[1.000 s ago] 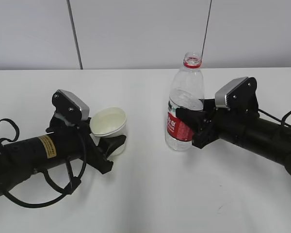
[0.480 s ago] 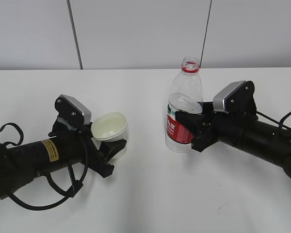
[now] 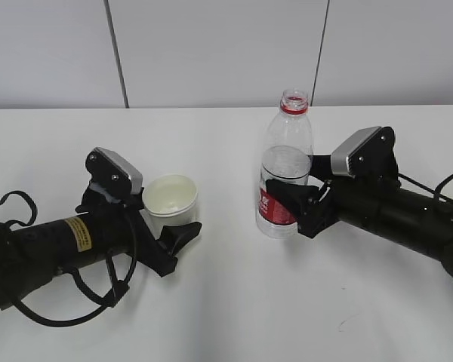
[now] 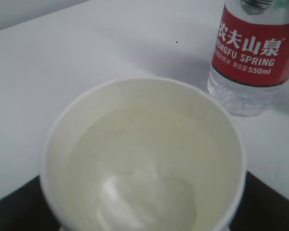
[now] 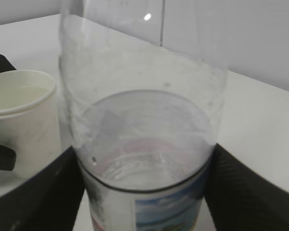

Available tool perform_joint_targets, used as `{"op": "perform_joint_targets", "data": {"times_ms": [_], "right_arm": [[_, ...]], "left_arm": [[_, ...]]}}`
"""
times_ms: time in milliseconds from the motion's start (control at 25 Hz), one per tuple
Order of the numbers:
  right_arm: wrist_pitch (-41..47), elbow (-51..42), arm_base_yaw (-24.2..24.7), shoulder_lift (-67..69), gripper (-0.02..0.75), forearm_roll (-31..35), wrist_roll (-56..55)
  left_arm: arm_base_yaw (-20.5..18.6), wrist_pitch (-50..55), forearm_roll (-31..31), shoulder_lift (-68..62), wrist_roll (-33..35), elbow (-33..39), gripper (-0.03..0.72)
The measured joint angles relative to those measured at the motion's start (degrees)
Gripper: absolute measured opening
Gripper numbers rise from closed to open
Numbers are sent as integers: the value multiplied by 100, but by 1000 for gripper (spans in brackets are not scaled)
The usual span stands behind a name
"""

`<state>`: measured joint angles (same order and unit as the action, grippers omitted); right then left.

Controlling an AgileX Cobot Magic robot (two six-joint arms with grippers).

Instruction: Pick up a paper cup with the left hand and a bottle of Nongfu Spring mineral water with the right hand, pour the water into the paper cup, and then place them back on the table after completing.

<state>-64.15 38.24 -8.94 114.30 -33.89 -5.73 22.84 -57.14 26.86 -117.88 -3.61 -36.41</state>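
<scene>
The white paper cup [image 3: 170, 197] stands upright on the white table [image 3: 234, 309] with clear water in it [image 4: 144, 192]. My left gripper [image 3: 174, 223], on the arm with the yellow sticker, is opening around the cup's lower body; its black fingers [image 4: 274, 202] show at both sides of the cup [image 4: 144, 144]. The uncapped Nongfu Spring bottle [image 3: 285, 177], with a red label and about half full, stands upright to the right of the cup. My right gripper [image 3: 288, 202] is opening around its middle, the black fingers [image 5: 241, 192] on both sides of the bottle [image 5: 144, 144]. The cup [image 5: 19, 115] shows at left in the right wrist view.
A black cable loop [image 3: 68, 305] hangs under the left arm near the table's front edge. A pale wall with dark seams [image 3: 115, 53] rises behind the table's far edge. The bottle [image 4: 253, 53] stands a short gap from the cup.
The cup has gone from tilted to upright in the left gripper. The bottle is now being released by the right gripper.
</scene>
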Motion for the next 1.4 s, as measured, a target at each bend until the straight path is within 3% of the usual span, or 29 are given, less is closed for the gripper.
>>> {"op": "perform_joint_targets", "data": {"times_ms": [160, 560, 760, 1120, 1400], "right_arm": [[-86, -81, 0, 0, 568, 0, 0], [-123, -708, 0, -101, 572, 524, 0], [-127, -1006, 0, -207, 573, 1263, 0], [-127, -1137, 0, -230, 574, 3154, 241], [-127, -1137, 0, -230, 574, 3655, 334]], "left_arm": [[0, 131, 0, 34, 0, 22, 585], [0, 137, -223, 556, 0, 681, 588], [0, 223, -641, 736, 0, 883, 587], [-122, 410, -1707, 736, 18, 921, 587], [-550, 410, -2083, 736, 18, 921, 586]]}}
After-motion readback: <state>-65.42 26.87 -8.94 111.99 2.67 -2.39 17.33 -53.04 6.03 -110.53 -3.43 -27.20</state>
